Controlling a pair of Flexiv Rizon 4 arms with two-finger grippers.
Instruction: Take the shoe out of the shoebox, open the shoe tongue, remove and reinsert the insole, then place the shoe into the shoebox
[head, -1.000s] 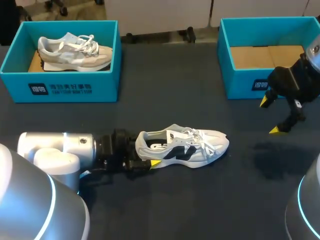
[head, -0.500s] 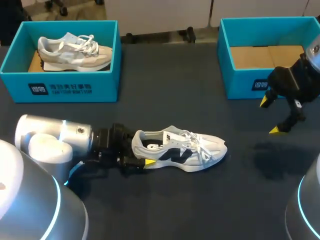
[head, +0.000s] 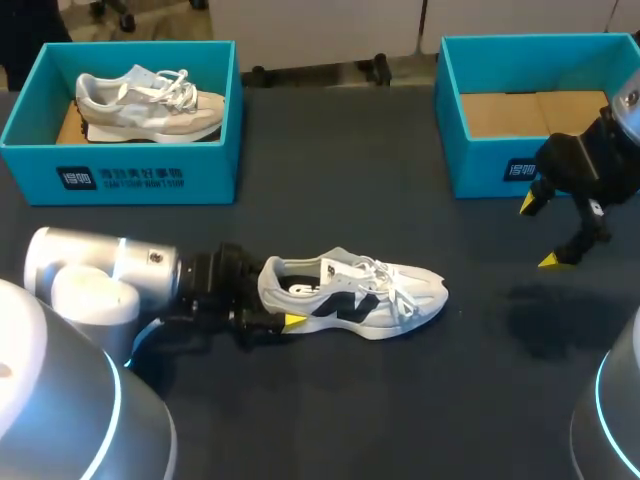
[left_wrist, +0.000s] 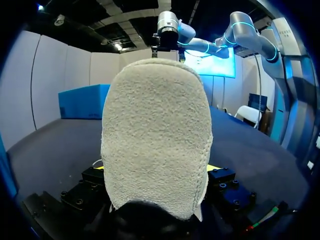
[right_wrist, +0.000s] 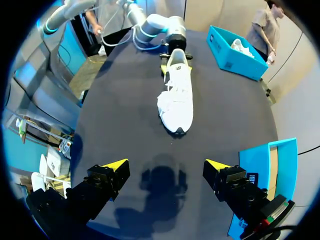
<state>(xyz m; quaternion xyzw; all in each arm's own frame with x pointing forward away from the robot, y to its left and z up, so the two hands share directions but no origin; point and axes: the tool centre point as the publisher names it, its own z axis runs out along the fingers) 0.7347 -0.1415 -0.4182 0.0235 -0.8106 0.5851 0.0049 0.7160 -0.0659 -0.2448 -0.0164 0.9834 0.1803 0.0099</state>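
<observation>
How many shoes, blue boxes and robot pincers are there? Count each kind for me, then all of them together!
Shoes: 2, the white shoe and the beige shoe inside the left box
Blue boxes: 2, the left box and the right box, which has no shoe in it
Pincers: 2, the left pincer at the white shoe's heel and the right pincer
Total: 6

The left arm (head: 110, 290) lies low along the worktop (head: 330, 420), its pincer (head: 283, 312) clamped on the heel of the shoe (head: 400, 290). The right arm (head: 600, 165) holds its pincer (head: 540, 232) above the worktop, fingers spread wide apart.
</observation>
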